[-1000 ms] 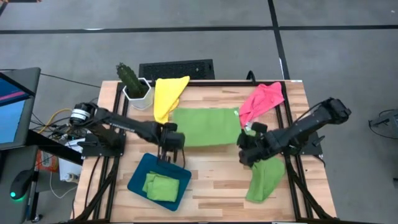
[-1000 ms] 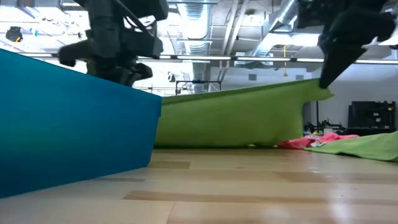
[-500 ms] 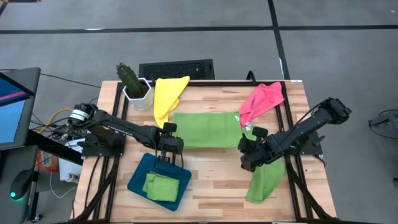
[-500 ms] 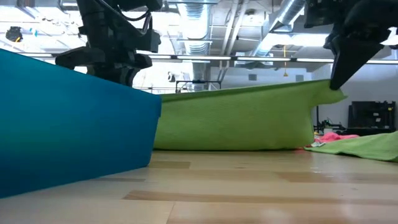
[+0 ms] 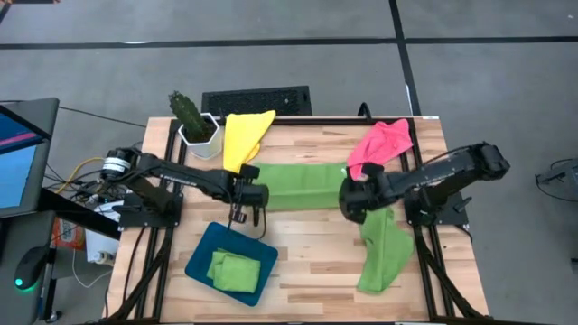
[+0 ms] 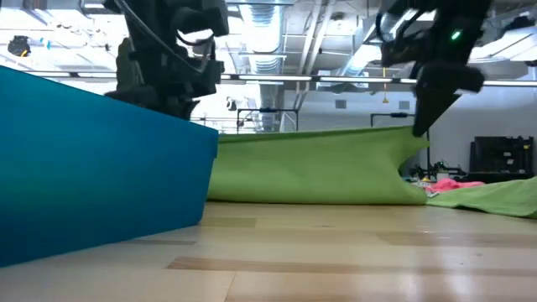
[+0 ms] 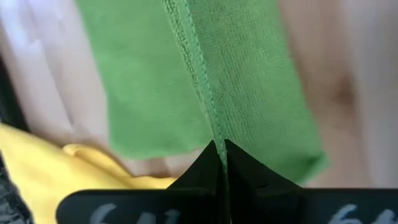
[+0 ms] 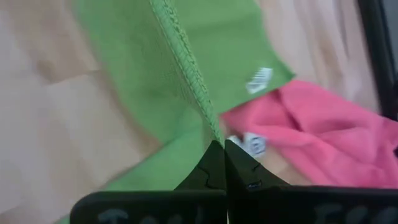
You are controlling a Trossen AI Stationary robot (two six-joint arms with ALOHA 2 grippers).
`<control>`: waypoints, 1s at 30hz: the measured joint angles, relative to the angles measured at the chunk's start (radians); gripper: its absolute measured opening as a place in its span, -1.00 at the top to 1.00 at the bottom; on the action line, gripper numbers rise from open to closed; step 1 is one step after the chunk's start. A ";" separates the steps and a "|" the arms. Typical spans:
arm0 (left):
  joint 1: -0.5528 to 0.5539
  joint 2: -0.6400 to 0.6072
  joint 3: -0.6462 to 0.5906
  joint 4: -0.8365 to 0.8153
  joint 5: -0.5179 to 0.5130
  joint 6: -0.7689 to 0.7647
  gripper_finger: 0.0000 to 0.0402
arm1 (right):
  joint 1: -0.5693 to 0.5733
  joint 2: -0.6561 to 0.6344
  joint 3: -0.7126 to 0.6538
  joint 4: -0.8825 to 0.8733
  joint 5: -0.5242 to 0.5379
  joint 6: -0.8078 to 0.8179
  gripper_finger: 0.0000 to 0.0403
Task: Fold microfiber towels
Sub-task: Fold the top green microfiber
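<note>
A lime green microfiber towel (image 5: 302, 185) lies across the table's middle. Its near long edge is raised and stretched between my two grippers, while its far part rests on the wood. My left gripper (image 5: 251, 194) is shut on the raised edge's left end, and my right gripper (image 5: 354, 200) is shut on its right end. A yellow towel (image 5: 244, 135) and a pink towel (image 5: 379, 144) lie at the back. Another green towel (image 5: 384, 253) lies at the near right. My left gripper pinches the green towel's stitched hem (image 7: 213, 132) between its two fingers, at the raised edge's left end. The fingers slant steeply down from above. The cloth hangs from them onto the table. My right gripper pinches the same hem (image 8: 210, 132) at its right end (image 6: 413, 131), fingers slanting steeply down. The raised edge runs nearly straight to the other gripper. The cloth below it hangs down onto the table.
A dark teal tray (image 5: 200, 257) with folded green towels (image 5: 233, 271) stands at the near left, close to my left gripper. A potted cactus (image 5: 194, 122) and a black keyboard (image 5: 256, 99) are at the far edge. Bare wood shows at the near middle.
Both grippers drew slightly toward the near edge. They then went toward the far edge, still shut on the towel's raised edge. That edge now hangs over the towel's middle, while the far part has stayed on the table.
</note>
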 joint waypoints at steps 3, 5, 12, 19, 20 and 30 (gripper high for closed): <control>0.059 0.000 0.000 0.027 0.000 0.054 1.00 | -0.087 0.000 -0.012 0.013 0.000 -0.072 0.97; 0.096 0.000 0.001 0.046 -0.002 0.074 1.00 | -0.126 0.000 -0.012 0.014 -0.008 -0.088 0.97; 0.151 0.000 -0.001 0.053 0.095 0.072 1.00 | -0.099 0.000 -0.013 0.021 -0.087 -0.122 0.97; 0.173 0.001 -0.001 0.081 0.035 0.104 1.00 | -0.153 0.000 0.004 0.004 -0.066 -0.133 0.98; 0.176 0.001 -0.001 0.077 0.025 0.089 1.00 | -0.147 -0.006 0.012 0.003 -0.109 -0.135 0.98; 0.176 0.001 0.001 0.090 0.102 0.026 1.00 | -0.053 -0.015 0.054 -0.082 -0.276 -0.016 0.99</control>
